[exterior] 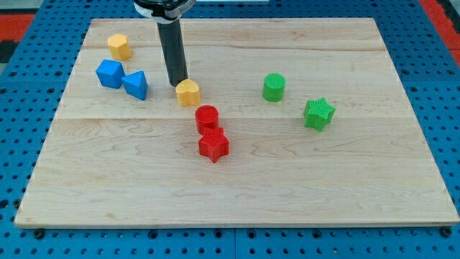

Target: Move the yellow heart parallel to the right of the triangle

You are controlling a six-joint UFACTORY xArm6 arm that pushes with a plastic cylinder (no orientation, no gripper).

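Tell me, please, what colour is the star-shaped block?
Green: the star block, clearest in the camera view, at the view's right.

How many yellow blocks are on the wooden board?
2. One yellow block sits near the view's top left corner. The yellow heart is near the middle, right of the blue triangle, with my tip touching its upper left. None looks hidden.

Bright, even overhead light; wooden board (237, 180) well exposed, no strong glare; soft short shadows sit under the blocks, e.g. the green star (318, 114) and red star (213, 145); rod casts faint shadow near my tip (177, 84); focus sharp across the frame; top edge crops the rod mount; slight perspective keystone.
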